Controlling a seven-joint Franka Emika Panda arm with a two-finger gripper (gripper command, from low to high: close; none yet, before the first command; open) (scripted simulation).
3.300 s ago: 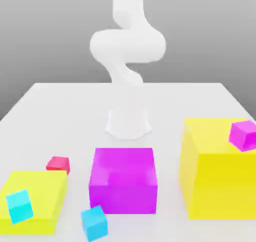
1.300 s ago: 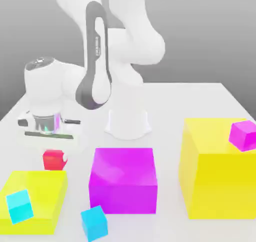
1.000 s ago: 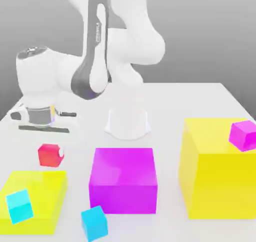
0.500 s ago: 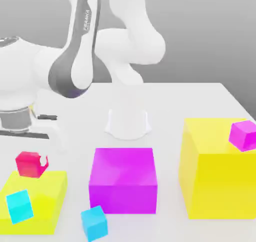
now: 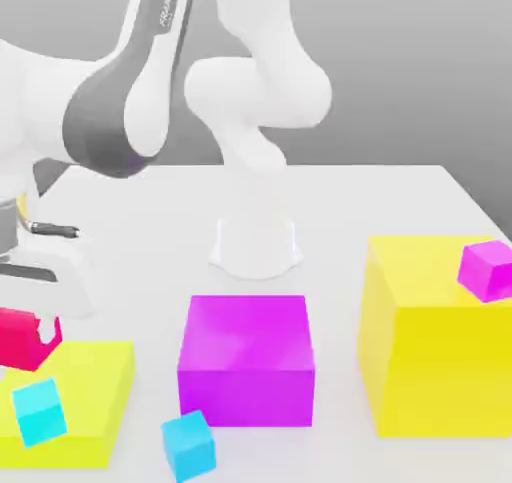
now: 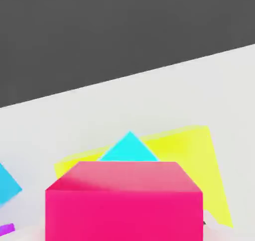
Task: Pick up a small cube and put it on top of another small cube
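While the arm leans low, its fingers (image 5: 22, 339) seemingly clamp the red cube (image 5: 25, 338) above the cyan cube (image 5: 40, 412).

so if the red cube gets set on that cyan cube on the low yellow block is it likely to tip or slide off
Possibly. The cyan cube sits skewed, so the red cube may land unaligned. Both look flat-faced and rigid, so rolling seems unlikely.

My held small cube (image 5: 25, 337) hangs above the low block (image 5: 85, 391) at the exterior view's left; a tiny cube (image 5: 41, 411) lies on that block.
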